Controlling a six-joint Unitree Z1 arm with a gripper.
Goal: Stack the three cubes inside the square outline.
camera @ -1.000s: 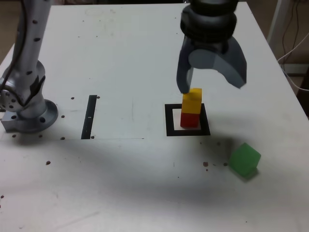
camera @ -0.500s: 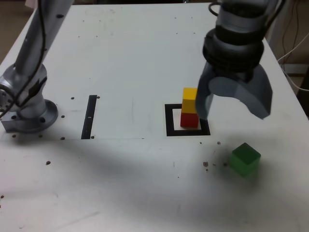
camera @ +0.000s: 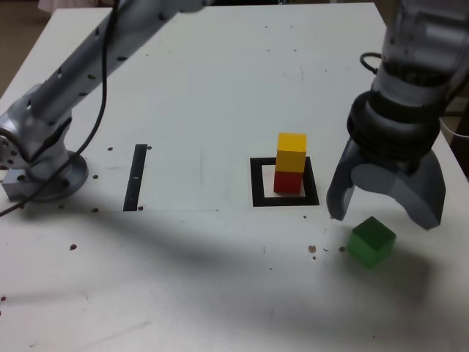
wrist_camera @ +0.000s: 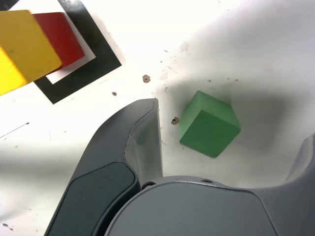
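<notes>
The yellow cube [camera: 292, 152] sits on the red cube [camera: 288, 181] inside the black square outline [camera: 256, 192]; both also show in the wrist view as yellow cube [wrist_camera: 22, 46] and red cube [wrist_camera: 63, 37] on the outline [wrist_camera: 98, 54]. The green cube [camera: 371, 241] lies alone on the table toward the exterior view's right, also seen as green cube [wrist_camera: 209, 124] from the wrist. My gripper [camera: 384, 213] hangs open just above the green cube, its two dark fingers [wrist_camera: 133, 147] spread to either side, holding nothing.
A thin black strip [camera: 136, 177] lies at the exterior view's left of the outline. The arm's grey base [camera: 40, 172] stands at the far left. Small dark specks [camera: 313, 250] dot the white table [camera: 183, 95]. Cables hang past the table's right edge.
My gripper has left the yellow-on-red stack and swung toward the exterior view's right and nearer the camera, ending over the green cube. The stack stayed put.
</notes>
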